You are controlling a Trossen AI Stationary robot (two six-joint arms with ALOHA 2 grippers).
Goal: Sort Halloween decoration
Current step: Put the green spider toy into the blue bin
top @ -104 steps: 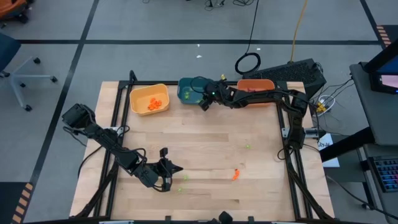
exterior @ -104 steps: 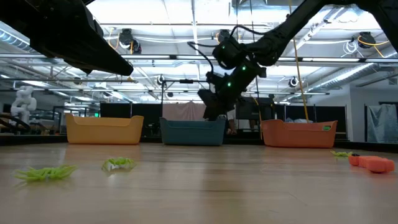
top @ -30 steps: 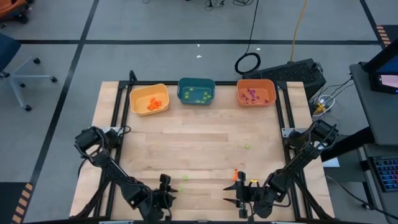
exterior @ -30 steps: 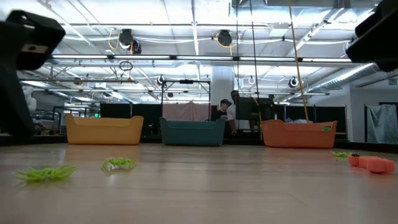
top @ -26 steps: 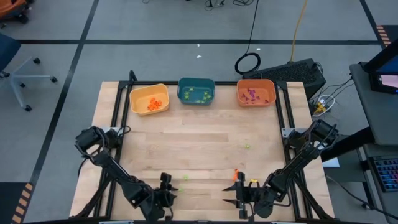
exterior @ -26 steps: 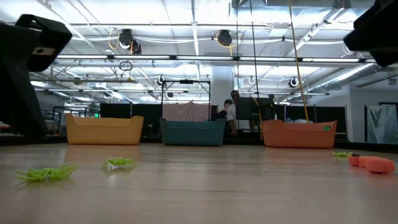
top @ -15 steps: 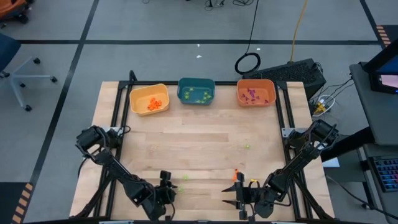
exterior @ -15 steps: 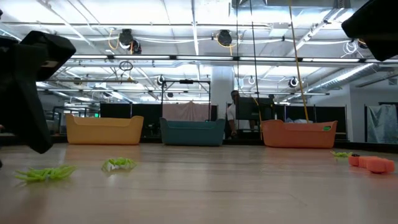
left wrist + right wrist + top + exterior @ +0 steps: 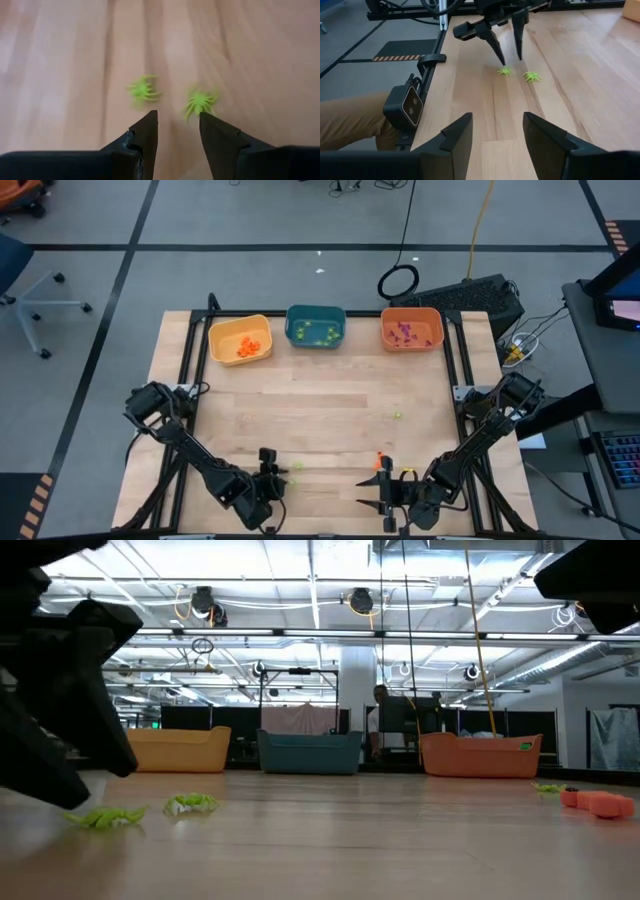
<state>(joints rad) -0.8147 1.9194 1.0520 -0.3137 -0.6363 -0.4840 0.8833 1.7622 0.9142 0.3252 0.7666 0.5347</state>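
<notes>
While the left gripper (image 9: 177, 131) hangs low over the near edge of the wooden table (image 9: 330, 415), its jaws stand narrowly parted and empty, tips just short of two light-green spiders (image 9: 144, 90) lying side by side on the bare wood. The gap lines up between the pair, so the choice of which one to take looks unsettled; a slight turn toward either seems needed before closing. The second spider (image 9: 199, 102) sits just beside the first, close enough that a careless pinch could flick it away.

Over on the near right, the right gripper (image 9: 496, 131) waits with jaws partly open and nothing held, near an orange trinket (image 9: 380, 461) on the table. A small green piece (image 9: 397, 416) lies farther out, mid-table.

At the far edge stand the three bins: yellow bin (image 9: 240, 340) holding orange pieces, teal bin (image 9: 315, 327) holding green, orange bin (image 9: 411, 329) holding purple. By colour, the spiders belong in the teal one, a long carry across the table.
</notes>
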